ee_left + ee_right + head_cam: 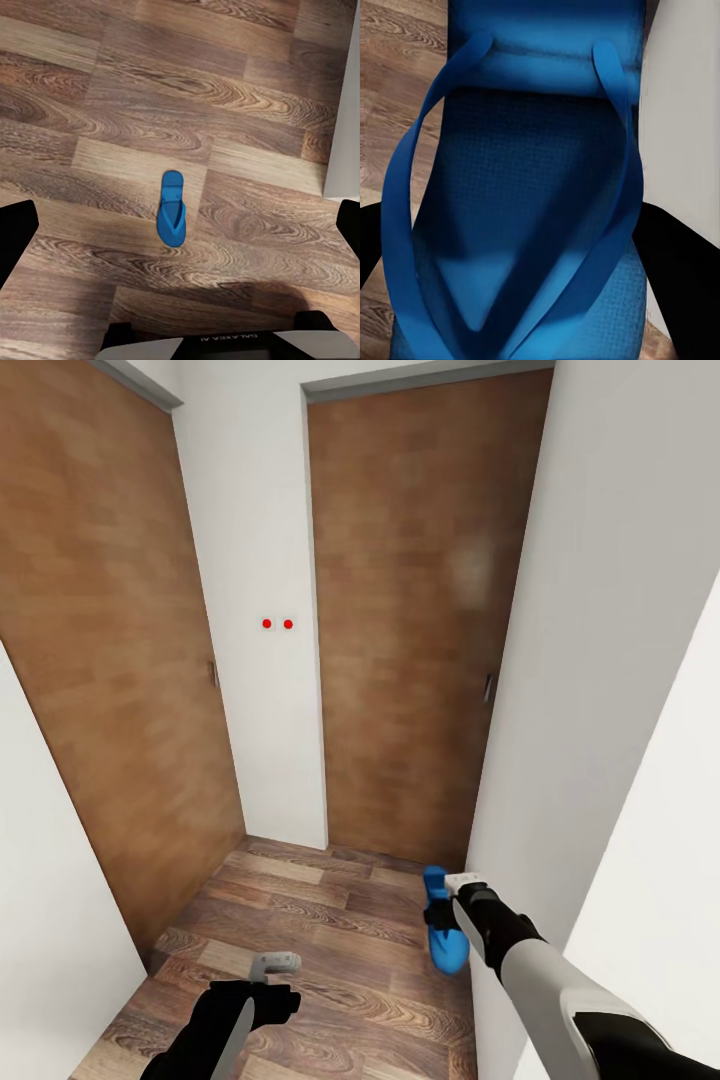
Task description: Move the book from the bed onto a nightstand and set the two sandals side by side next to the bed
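I am in a narrow hallway; the book, bed and nightstand are out of view. My right gripper (pixel 441 913) is shut on a blue sandal (pixel 447 945), which hangs toe-down above the floor beside the white wall. In the right wrist view this sandal (pixel 532 195) sits close up between the black fingers (pixel 679 292), its straps facing the camera. A second blue sandal (pixel 171 210) lies flat on the wooden floor under my left arm. My left gripper (pixel 272 972) hovers well above that sandal, open, with its fingers (pixel 15 236) wide apart.
Two closed brown wooden doors stand ahead, a left door (pixel 100 660) and a right door (pixel 410 640), with a white wall strip (pixel 262 560) between them. White walls (pixel 620 610) close in on both sides. Wood-plank floor (pixel 330 930) lies ahead.
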### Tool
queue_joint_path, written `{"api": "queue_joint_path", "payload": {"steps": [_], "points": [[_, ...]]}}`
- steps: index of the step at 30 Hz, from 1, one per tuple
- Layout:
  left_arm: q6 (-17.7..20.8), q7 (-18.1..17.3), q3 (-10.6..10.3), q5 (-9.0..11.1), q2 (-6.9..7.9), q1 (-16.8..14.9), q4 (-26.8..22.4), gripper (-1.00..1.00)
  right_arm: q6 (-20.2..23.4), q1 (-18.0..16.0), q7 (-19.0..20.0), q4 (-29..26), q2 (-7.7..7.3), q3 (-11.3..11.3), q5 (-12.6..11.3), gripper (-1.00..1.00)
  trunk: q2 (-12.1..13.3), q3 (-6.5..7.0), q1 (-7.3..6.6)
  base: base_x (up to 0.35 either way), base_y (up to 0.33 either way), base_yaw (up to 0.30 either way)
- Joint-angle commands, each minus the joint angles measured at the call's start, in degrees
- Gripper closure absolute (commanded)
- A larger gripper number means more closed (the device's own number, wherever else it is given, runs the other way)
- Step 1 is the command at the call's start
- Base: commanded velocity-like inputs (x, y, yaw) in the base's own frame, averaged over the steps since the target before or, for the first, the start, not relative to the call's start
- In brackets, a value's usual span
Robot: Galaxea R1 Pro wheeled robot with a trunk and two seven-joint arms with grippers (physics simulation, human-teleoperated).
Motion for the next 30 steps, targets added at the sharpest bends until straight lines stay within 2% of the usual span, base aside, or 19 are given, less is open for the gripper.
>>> {"api": "queue_joint_path", "payload": {"steps": [1, 5, 8, 13, 26, 30], "points": [[0.23, 0.44, -0.09, 0.52, 0.02, -0.01, -0.05, -1.0, 0.17, 0.0, 0.12, -0.07, 0.12, -0.48, 0.5, 1.0, -0.05, -0.03, 0.02, 0.0, 0.0, 0.0], [0.23, 0.44, -0.1, 0.52, 0.02, 0.0, -0.05, -1.0, 0.01, 0.0, 1.88, -0.07, 0.21, -0.54, 0.44, 1.0, -0.05, -0.03, 0.02, 0.0, 0.0, 0.0], [0.23, 0.44, -0.1, 0.52, 0.02, -0.01, -0.05, -1.0, -0.05, 0.0, 5.46, -0.1, 0.17, -0.65, 0.41, 1.0, -0.05, -0.03, 0.02, 0.0, 0.0, 0.0], [0.23, 0.44, -0.11, 0.52, 0.02, -0.01, -0.05, -1.0, -0.08, 0.0, 8.6, -0.11, 0.0, -0.76, 0.4, 1.0, -0.05, -0.03, 0.02, 0.0, 0.0, 0.0], [0.23, 0.42, -0.11, 0.53, -0.01, -0.02, 0.03, -1.0, -0.1, 0.0, 10.2, -0.11, -0.04, -0.76, 0.33, 1.0, -0.05, -0.03, 0.02, 0.0, 0.0, 0.0], [0.23, 0.43, -0.06, 0.67, -0.05, -0.02, 0.03, -1.0, -0.05, 0.0, 12.18, -0.11, -0.09, -0.8, 0.36, 1.0, -0.05, -0.03, 0.02, 0.0, 0.0, 0.0]]}}
